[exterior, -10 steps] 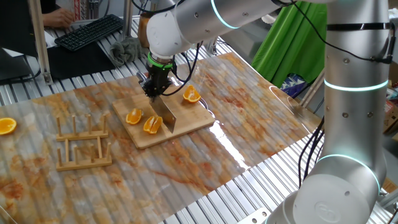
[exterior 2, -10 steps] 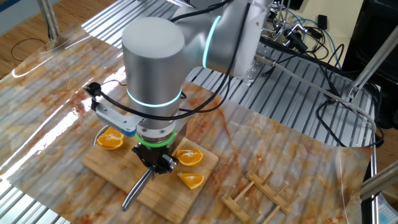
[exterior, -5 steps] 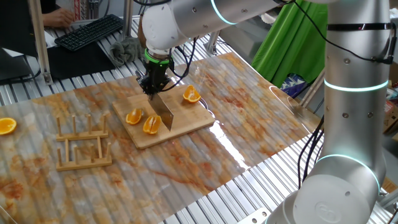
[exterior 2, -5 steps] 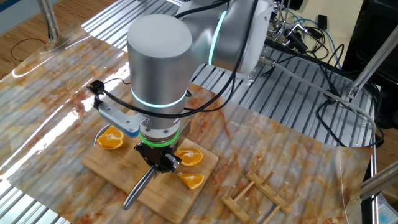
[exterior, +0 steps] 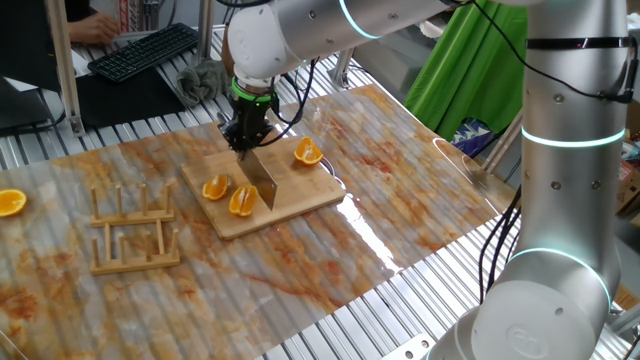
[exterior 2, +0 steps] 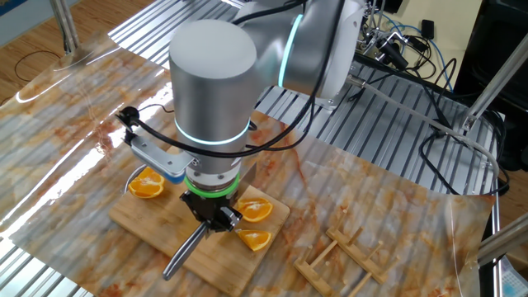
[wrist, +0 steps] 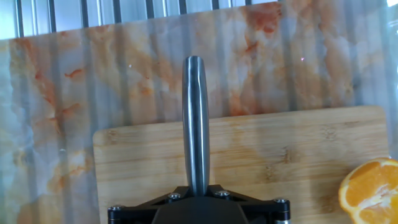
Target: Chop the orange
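- Right now your gripper (exterior: 244, 146) is clamped tight on the knife (exterior: 262, 184), blade down over the wooden board (exterior: 300, 196).
- You see three pieces of orange (exterior: 229, 194) on that board, two of them beside the blade.

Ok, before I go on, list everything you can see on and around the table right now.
Cutting board: one, pale wood, mid-table.
Orange wedges: two, bright orange, on the board beside the blade.
Orange half: one, orange, on the board's far corner in one fixed view.
Loose orange half: one, orange, off the board at the table's edge.
Knife: one, steel, blade down at the board.
Wooden rack: one, pale wood, on the table beside the board.
Keyboard: one, black, behind the table.
Green cloth: one, green, behind the arm.
Table cover: one, marbled white and rust.
End effector: one, black, shut on the knife's handle.
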`<state>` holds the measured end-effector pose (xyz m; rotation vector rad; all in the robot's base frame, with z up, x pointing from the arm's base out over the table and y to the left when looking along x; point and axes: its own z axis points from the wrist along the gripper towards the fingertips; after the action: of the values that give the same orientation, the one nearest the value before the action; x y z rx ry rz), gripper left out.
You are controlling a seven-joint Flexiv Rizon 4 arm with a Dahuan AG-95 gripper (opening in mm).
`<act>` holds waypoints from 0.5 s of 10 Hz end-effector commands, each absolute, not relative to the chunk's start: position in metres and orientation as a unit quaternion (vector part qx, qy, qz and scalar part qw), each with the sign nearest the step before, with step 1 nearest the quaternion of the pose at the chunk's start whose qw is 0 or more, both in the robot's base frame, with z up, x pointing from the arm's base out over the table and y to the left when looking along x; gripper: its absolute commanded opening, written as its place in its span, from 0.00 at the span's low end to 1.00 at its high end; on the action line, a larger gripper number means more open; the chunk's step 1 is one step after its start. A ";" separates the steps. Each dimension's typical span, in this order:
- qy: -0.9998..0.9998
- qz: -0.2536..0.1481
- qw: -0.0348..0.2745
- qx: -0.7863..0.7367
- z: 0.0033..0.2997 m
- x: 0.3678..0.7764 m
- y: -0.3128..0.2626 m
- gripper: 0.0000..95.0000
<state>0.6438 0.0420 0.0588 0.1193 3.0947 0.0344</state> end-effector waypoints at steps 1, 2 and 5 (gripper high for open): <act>0.999 0.011 0.022 0.042 0.060 0.647 0.045 0.00; 0.999 0.008 0.021 0.038 0.061 0.650 0.045 0.00; 0.999 0.005 0.018 0.032 0.065 0.657 0.043 0.00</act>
<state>0.6568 0.0430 0.0649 0.0997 3.1046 0.0124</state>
